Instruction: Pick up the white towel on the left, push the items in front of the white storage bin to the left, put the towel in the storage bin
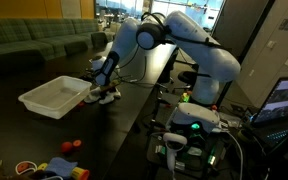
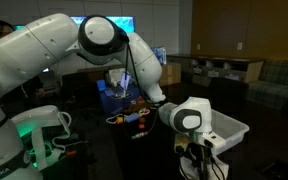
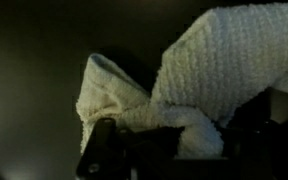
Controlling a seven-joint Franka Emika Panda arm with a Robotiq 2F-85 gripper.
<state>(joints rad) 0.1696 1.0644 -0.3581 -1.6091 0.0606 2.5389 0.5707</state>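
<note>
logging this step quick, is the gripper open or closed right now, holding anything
gripper: closed, holding the white towel

A soft white terry-cloth towel [image 3: 224, 60] looks nubbly and matt; the shallow rectangular white plastic bin [image 1: 52, 98] looks smooth.

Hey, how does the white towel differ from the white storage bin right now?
The white towel is soft, nubby and crumpled, while the white storage bin is rigid, smooth and rectangular. The towel is pinched in the shut gripper, whereas the bin rests on the dark table, open side up. The bin looks clearly larger than the bunched towel. Both are white.
</note>
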